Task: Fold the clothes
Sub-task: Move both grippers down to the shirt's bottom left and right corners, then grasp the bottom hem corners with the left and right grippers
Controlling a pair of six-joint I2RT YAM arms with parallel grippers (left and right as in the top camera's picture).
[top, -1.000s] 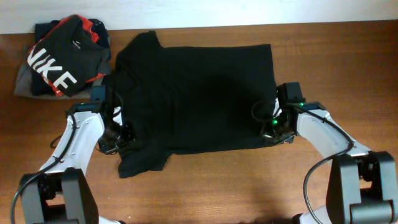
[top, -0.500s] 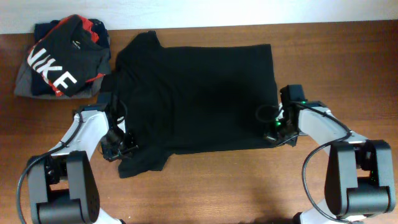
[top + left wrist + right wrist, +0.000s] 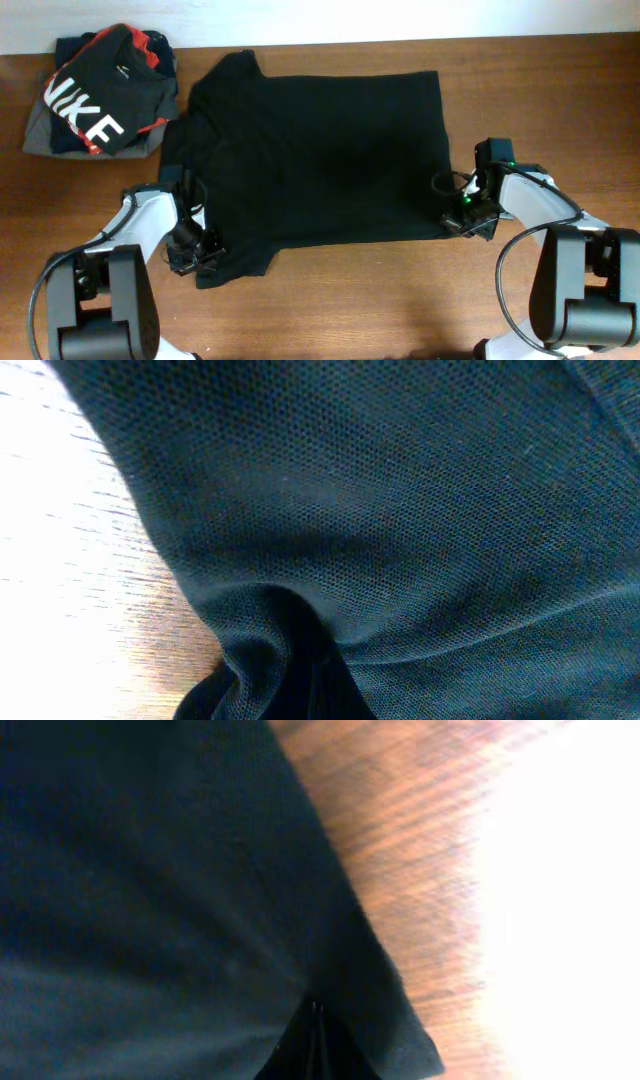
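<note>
Clothes (image 3: 320, 150): black shirt spread flat mid-bench (image 3: 350, 300), collar to your left, no fold made yet. Left gripper (image 3: 198, 254) jaws clamped on near sleeve. Right gripper (image 3: 458, 220) jaws clamped on near hem corner. All folding left for you; first fold looks ready to start.

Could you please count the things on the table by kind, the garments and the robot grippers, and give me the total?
black T-shirt: 1
black-and-red NIKE garment: 1
navy folded garment: 1
grey folded garment: 1
grippers: 2, left gripper and right gripper
Total: 6
</note>
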